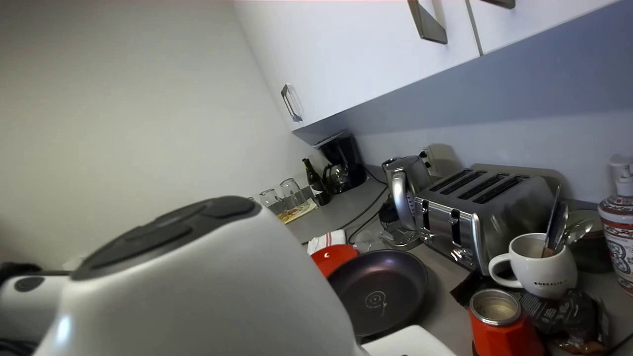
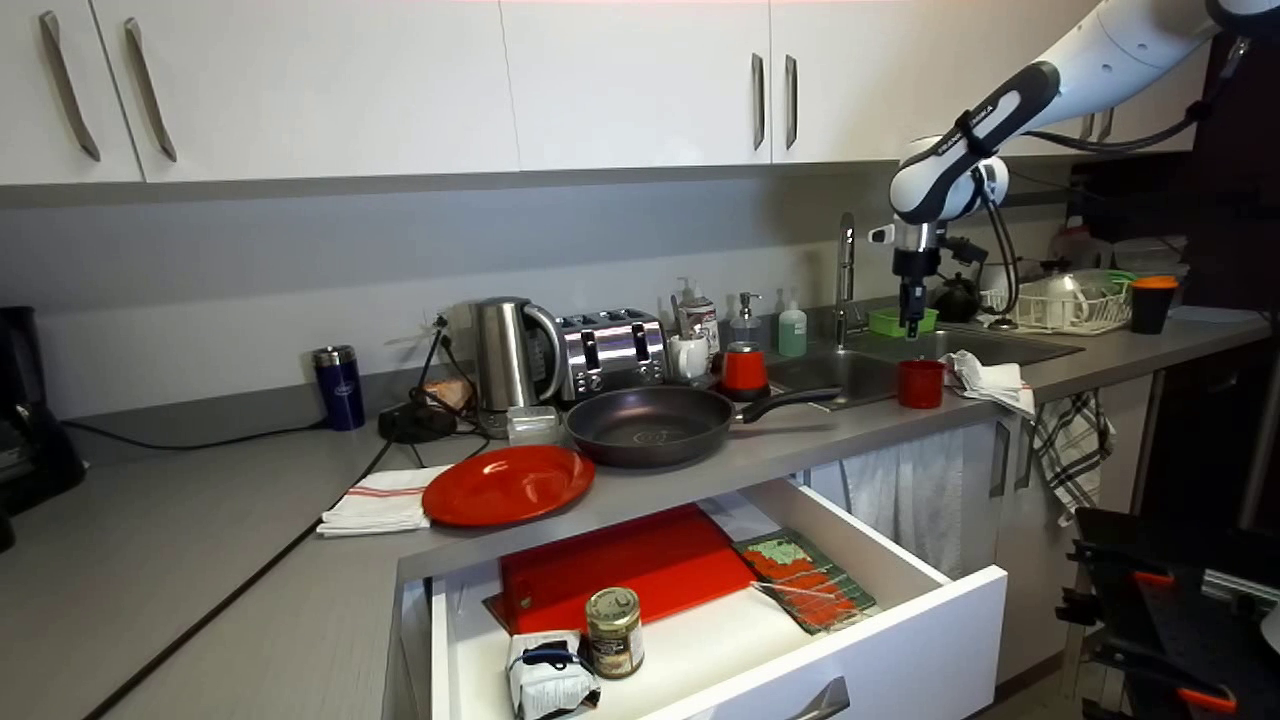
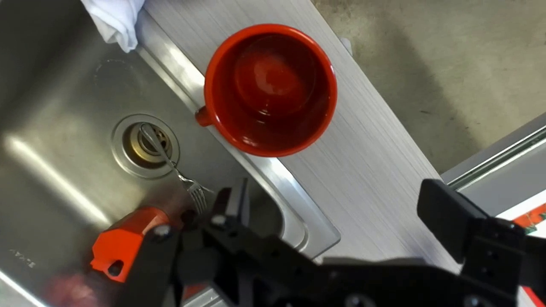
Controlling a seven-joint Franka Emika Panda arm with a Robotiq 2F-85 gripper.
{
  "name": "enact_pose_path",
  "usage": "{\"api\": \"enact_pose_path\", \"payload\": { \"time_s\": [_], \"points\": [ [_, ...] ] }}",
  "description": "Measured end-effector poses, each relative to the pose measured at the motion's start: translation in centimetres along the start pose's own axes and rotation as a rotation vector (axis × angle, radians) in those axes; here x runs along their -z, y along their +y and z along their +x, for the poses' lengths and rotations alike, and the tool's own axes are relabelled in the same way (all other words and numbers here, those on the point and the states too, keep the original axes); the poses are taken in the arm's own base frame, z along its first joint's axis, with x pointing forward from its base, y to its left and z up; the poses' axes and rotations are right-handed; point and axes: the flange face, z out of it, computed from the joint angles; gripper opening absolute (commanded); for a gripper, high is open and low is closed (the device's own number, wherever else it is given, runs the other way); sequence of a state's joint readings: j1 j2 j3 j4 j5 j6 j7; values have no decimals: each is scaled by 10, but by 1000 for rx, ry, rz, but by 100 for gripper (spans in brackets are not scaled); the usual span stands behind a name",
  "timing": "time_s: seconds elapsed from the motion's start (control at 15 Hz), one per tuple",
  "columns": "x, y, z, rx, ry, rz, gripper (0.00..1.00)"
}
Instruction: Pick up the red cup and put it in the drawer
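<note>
The red cup point(image 2: 920, 385) stands upright on the counter's front strip beside the sink. In the wrist view the cup point(image 3: 273, 89) is seen from above, empty, its handle over the sink edge. My gripper point(image 2: 911, 325) points down above and slightly left of the cup in an exterior view. In the wrist view the gripper point(image 3: 335, 207) has its fingers wide apart with nothing between them. The cup is ahead of the fingers, apart from them. The drawer point(image 2: 870, 660) is pulled out, with white inner walls; red boards, a jar and a packet lie in it.
A steel sink point(image 3: 68, 162) holds a fork point(image 3: 170, 164) and an orange-red faceted object point(image 3: 123, 245). A white cloth point(image 2: 990, 380) lies next to the cup. A pan point(image 2: 650, 425), red plate point(image 2: 510, 485) and toaster point(image 2: 612, 350) stand left. The faucet point(image 2: 845, 280) rises behind.
</note>
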State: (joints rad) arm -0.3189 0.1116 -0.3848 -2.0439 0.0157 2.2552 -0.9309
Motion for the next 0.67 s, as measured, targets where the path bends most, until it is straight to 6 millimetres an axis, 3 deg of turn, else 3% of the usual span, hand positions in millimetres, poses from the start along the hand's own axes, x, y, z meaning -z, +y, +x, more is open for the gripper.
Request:
{"api": "enact_pose_path", "payload": {
  "time_s": [0.67],
  "points": [
    [-47, -1, 10, 15, -49, 48, 100]
  ]
}}
